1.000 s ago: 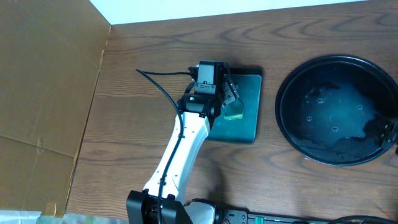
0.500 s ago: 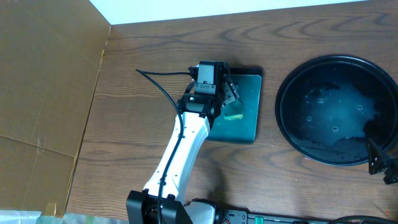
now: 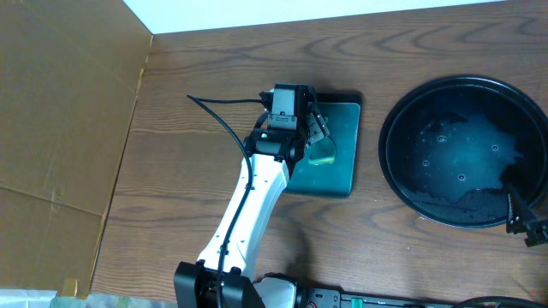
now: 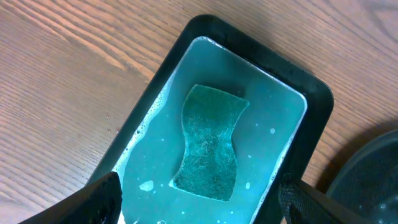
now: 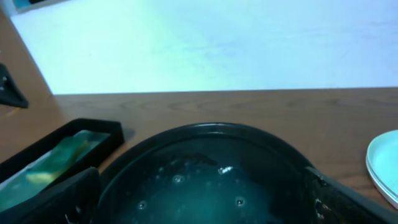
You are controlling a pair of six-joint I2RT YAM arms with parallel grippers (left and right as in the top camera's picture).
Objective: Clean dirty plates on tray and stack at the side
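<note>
The round black tray (image 3: 454, 145) sits at the right of the table, its glossy bottom wet and with no plates in it (image 5: 211, 180). Only part of a stack of pale cyan-white plates (image 5: 387, 163) shows, on the wood to the right of the tray. My right gripper (image 5: 202, 213) is open, low at the tray's near rim, seen from overhead at the tray's front right edge (image 3: 521, 216). My left gripper (image 4: 199, 211) is open above the rectangular teal tray (image 4: 311, 112), where a green sponge (image 4: 210, 149) lies in the liquid.
The rectangular teal tray (image 3: 342, 171) stands left of the round tray, with a strip of bare wood between them. Brown cardboard (image 3: 60, 120) covers the table's left side. A pale wall (image 5: 205, 43) rises behind the table's far edge.
My right gripper has drawn back from over the round tray's right side to its front right rim. The left arm has not moved.
</note>
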